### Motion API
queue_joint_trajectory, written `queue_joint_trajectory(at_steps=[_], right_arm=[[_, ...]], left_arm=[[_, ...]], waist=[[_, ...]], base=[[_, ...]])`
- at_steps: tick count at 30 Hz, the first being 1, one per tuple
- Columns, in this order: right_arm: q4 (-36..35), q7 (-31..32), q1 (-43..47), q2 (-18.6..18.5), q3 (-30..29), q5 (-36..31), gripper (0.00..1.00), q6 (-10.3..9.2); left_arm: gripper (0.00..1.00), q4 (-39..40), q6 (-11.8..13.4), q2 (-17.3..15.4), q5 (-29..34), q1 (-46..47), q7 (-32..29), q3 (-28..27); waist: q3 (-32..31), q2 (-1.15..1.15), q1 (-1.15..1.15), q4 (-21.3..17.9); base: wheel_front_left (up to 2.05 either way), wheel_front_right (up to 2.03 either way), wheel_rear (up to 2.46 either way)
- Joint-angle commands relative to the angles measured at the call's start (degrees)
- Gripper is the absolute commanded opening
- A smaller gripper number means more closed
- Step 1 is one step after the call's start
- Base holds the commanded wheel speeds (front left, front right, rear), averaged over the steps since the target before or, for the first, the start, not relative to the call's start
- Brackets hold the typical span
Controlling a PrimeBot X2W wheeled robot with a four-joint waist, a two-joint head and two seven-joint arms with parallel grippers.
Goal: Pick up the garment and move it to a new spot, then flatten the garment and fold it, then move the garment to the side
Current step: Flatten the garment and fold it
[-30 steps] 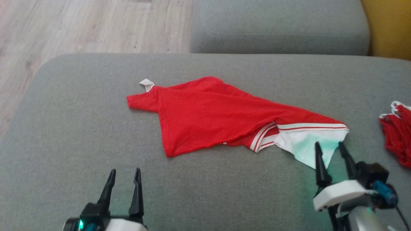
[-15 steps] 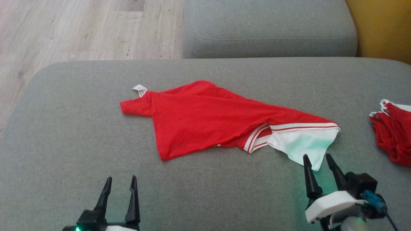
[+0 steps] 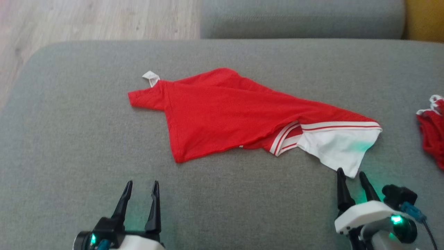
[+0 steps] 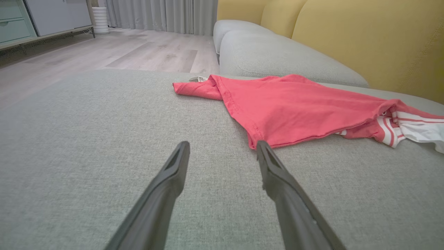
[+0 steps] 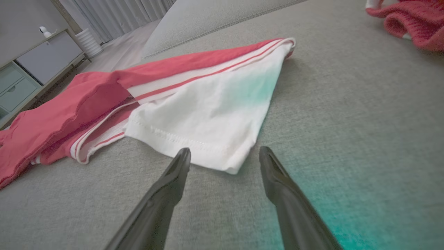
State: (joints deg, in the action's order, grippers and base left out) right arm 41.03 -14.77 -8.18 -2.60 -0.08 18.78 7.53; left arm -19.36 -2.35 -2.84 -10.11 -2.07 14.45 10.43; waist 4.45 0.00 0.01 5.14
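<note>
Garment point(image 3: 229, 111), one, lies before parted left claw point(image 3: 143, 182) and parted right claw point(image 3: 351, 171).

Garment point(image 3: 222, 111): matt knit cloth; sofa point(image 3: 69, 139): coarse woven fabric.

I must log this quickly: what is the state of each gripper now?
Left gripper: open, holding nothing.
Right gripper: open, holding nothing, near the white corner of the shirt.
</note>
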Motion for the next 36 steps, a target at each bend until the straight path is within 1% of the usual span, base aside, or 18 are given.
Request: queue_joint_trajectory(at_steps=[1, 8, 12, 13, 14, 15, 16, 17, 18, 19, 20, 22, 25, 27, 30, 33, 36], right_arm=[[-0.8, -0.2, -2.3, -0.3, 1.3, 0.5, 1.0, -0.04], [4.1, -0.2, -4.4, -0.3, 2.0, 2.6, 1.0, -0.04], [6.0, -0.2, -5.3, -0.3, 3.1, 5.7, 1.0, -0.04], [6.5, -0.2, -5.4, -0.3, 3.3, 6.5, 0.86, -0.04], [7.0, -0.2, -5.5, -0.3, 3.4, 7.1, 0.36, -0.04], [7.6, -0.2, -5.6, -0.3, 3.5, 7.3, 0.0, -0.04], [7.8, -0.2, -5.6, -0.3, 3.3, 7.2, 0.04, -0.04], [8.0, -0.2, -5.5, -0.3, 3.1, 6.8, 0.13, -0.04], [8.2, -0.2, -5.4, -0.3, 2.9, 6.1, 0.12, -0.04], [8.4, -0.2, -5.3, -0.3, 2.5, 5.5, 0.05, -0.04], [8.6, -0.2, -5.2, -0.3, 2.1, 5.0, 0.0, -0.04], [9.2, -0.2, -5.2, -0.3, 1.6, 3.4, 0.0, -0.04], [9.6, -0.2, -5.3, -0.3, 0.8, 2.9, 0.0, -0.04], [8.6, -0.2, -5.4, -0.3, -0.6, 1.9, 0.0, -0.04], [5.1, -0.2, -4.7, -0.3, -3.7, -0.6, 0.0, -0.04], [0.7, -0.2, -2.9, -0.3, -6.4, -3.1, 0.0, -0.04], [-3.0, -0.2, -1.5, -0.3, -7.1, -4.7, 0.0, -0.04]], left_arm=[[1.0, 1.7, 0.1, 0.0, -0.6, 2.7, 0.5, -1.2], [1.0, 1.5, 0.4, 0.0, -0.9, 4.0, 0.5, 0.0], [1.0, 1.5, 0.6, 0.0, -1.0, 4.4, 0.5, 0.3], [1.0, 1.4, 0.7, 0.0, -1.0, 4.5, 0.5, 0.3], [1.0, 1.4, 0.7, 0.0, -1.0, 4.5, 0.5, 0.3], [1.0, 1.4, 0.8, 0.0, -1.1, 4.5, 0.5, 0.3], [1.0, 1.3, 0.8, 0.0, -1.2, 4.5, 0.5, 0.3], [1.0, 1.3, 0.8, 0.0, -1.2, 4.5, 0.5, 0.3], [1.0, 1.3, 0.8, 0.0, -1.3, 4.5, 0.5, 0.4], [1.0, 1.3, 0.8, 0.0, -1.3, 4.5, 0.5, 0.4], [1.0, 1.2, 0.8, 0.0, -1.4, 4.6, 0.5, 0.5], [1.0, 1.2, 0.8, 0.0, -1.5, 4.7, 0.5, 0.6], [1.0, 1.2, 0.9, 0.0, -1.7, 4.8, 0.5, 0.7], [1.0, 1.2, 0.9, 0.0, -1.8, 4.8, 0.5, 0.7], [1.0, 1.1, 0.6, 0.0, -2.3, 4.9, 0.5, 0.6], [1.0, 0.9, 0.1, 0.0, -4.2, 5.2, 0.5, 0.4], [1.0, -0.9, -1.1, 0.0, -6.7, 6.1, 0.5, 0.6]], waist=[[1.1, 0.0, -0.01, 0.5], [2.8, 0.0, -0.01, 1.2], [3.2, 0.0, -0.01, 1.3], [3.3, 0.0, -0.01, 1.3], [3.3, 0.0, -0.01, 1.2], [3.4, 0.0, -0.01, 1.1], [3.4, 0.0, -0.01, 1.0], [3.4, 0.0, -0.01, 0.8], [3.4, 0.0, -0.01, 0.7], [3.4, 0.0, -0.01, 0.6], [3.4, 0.0, -0.01, 0.4], [3.4, 0.0, -0.01, 0.2], [3.3, 0.0, -0.01, -0.2], [3.2, 0.0, -0.01, -0.6], [2.8, 0.0, -0.01, -1.4], [2.6, 0.0, -0.01, -2.4], [3.0, 0.0, -0.01, -3.8]], base=[[0.0, 0.0, 0.0], [0.0, 0.0, 0.0], [0.0, 0.0, 0.0], [0.0, 0.0, 0.0], [0.0, 0.0, 0.0], [0.0, 0.0, 0.0], [0.0, 0.0, 0.0], [0.0, 0.0, 0.0], [0.0, 0.0, 0.0], [0.0, 0.0, 0.0], [0.0, 0.0, 0.0], [0.0, 0.0, 0.0], [0.0, 0.0, 0.0], [0.0, 0.0, 0.0], [0.0, 0.0, 0.0], [0.0, 0.0, 0.0], [0.0, 0.0, 0.0]])
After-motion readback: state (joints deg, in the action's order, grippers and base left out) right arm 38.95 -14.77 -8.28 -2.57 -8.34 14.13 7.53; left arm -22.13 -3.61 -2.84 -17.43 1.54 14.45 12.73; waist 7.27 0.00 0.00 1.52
